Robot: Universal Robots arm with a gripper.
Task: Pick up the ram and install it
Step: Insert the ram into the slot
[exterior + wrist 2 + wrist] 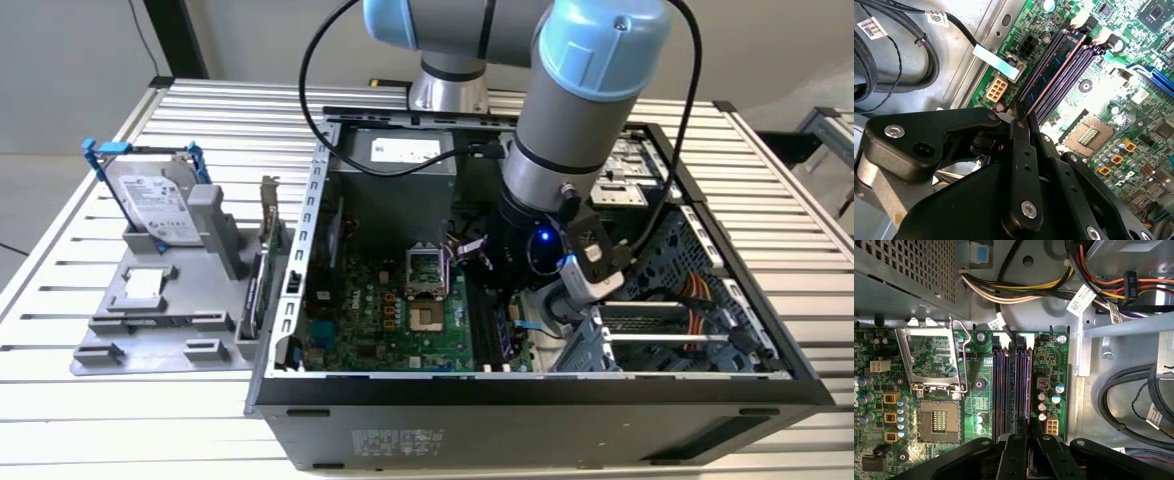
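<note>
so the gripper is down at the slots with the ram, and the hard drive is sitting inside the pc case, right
Not quite: the hard drive stands in the grey holder on the table outside the pc case, as the exterior view shows. The gripper is indeed at the slots with the ram.

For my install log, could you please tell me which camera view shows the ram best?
The second wrist view: the ram lies lengthwise in a motherboard slot, running up from the gripper. The first wrist view shows it edge-on. In the exterior view only a small part of the ram shows.
</note>
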